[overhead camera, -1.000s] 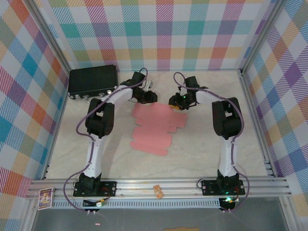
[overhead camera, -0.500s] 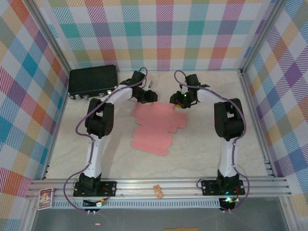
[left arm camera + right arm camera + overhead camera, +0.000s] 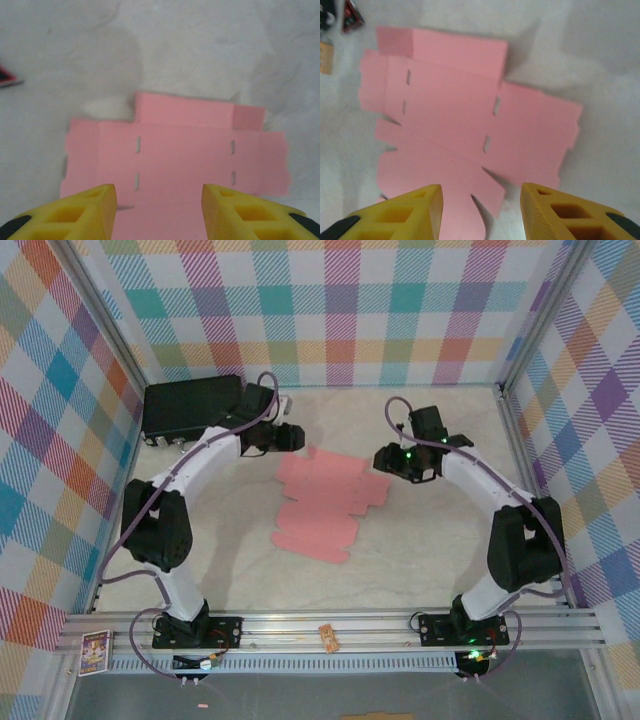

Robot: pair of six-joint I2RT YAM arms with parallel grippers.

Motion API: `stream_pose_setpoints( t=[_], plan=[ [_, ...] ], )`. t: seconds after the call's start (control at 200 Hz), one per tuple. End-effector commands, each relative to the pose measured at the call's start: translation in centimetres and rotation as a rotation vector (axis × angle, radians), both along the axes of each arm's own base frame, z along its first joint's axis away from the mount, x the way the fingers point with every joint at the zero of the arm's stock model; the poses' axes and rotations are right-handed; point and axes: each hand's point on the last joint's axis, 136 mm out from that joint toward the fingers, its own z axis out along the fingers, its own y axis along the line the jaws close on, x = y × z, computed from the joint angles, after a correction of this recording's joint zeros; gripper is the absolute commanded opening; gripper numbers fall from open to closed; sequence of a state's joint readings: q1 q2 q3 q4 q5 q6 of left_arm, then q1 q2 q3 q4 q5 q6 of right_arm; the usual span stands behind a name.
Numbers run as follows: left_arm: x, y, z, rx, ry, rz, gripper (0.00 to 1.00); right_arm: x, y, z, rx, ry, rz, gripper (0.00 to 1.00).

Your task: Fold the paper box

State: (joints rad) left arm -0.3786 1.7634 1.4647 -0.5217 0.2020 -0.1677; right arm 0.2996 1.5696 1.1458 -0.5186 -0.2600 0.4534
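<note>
**Item: paper box** point(image 3: 325, 502). Salmon-pink thin card, unfolded, a flat die-cut sheet lying on the table point(image 3: 440, 540) at about mid-table. Its outline is stepped, with notched flaps along the sides and a rounded tab at the near end. Short slits are cut in pairs across the middle panels. The surface is plain, with no print.

**Left gripper** point(image 3: 159, 200). Just off the sheet's far-left corner in the top view. The yellow fingers point(image 3: 85, 212) stand apart and nothing is between them. They hang over the card, and they do not touch it.

**Right gripper** point(image 3: 481, 200). Just off the sheet's far-right edge. The fingers are spread and empty, and the card lies below the gap.

**Open room.**
- Right of the sheet: bare pale table runs to the side frame, crossed by the right arm alone.
- Near side of the sheet: a wide bare strip reaches the aluminium rail point(image 3: 330, 625) that carries both arm bases.
- Left of the sheet: the left arm curves across the bare table.
- Far side of the sheet: a narrow strip lies before the plaid back wall point(image 3: 340, 320).

**Black hard case** point(image 3: 192, 406). Far-left of the sheet and well apart from it, in the corner. It lies flat, with metal latches on its near face.

**Labels.**
- A small printed card point(image 3: 94, 651) sits near-left of the sheet, beyond the rail. Its writing is too small to read.
- A small orange tag point(image 3: 329, 638) sits on the rail, nearer than the sheet. It is unreadable.
</note>
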Motion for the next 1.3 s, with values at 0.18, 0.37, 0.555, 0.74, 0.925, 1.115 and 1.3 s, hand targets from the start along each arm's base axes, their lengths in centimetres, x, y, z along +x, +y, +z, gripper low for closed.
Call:
stream_pose_setpoints(
  t=[0.18, 0.37, 0.555, 0.74, 0.925, 1.115, 1.3],
  plan=[
    [-5.1, 2.3, -6.5, 0.064, 0.146, 0.058, 0.51, -6.2, 0.4, -4.0, 0.008, 0.135, -0.099, 0.45],
    [-5.7, 1.2, -8.8, -0.02, 0.18, 0.06, 0.59, -6.2, 2.4, -6.1, 0.071, 0.167, -0.113, 0.44],
    [-5.5, 0.2, -10.6, -0.056, 0.21, 0.039, 0.61, -5.4, 4.1, -7.1, 0.097, 0.181, -0.108, 0.44],
    [-5.0, 0.3, -11.6, -0.042, 0.233, 0.053, 0.61, -4.9, 4.0, -7.8, 0.064, 0.197, -0.141, 0.44],
    [-4.6, 0.6, -12.6, -0.017, 0.248, 0.079, 0.62, -4.4, 4.9, -8.4, 0.095, 0.21, -0.129, 0.43],
    [-4.6, -0.1, -12.6, -0.049, 0.258, 0.058, 0.6, -3.8, 5.6, -8.6, 0.109, 0.209, -0.111, 0.4],
    [-4.8, -0.8, -11.3, -0.095, 0.243, 0.032, 0.46, -3.5, 6.4, -7.7, 0.131, 0.181, -0.083, 0.37]
  ],
)
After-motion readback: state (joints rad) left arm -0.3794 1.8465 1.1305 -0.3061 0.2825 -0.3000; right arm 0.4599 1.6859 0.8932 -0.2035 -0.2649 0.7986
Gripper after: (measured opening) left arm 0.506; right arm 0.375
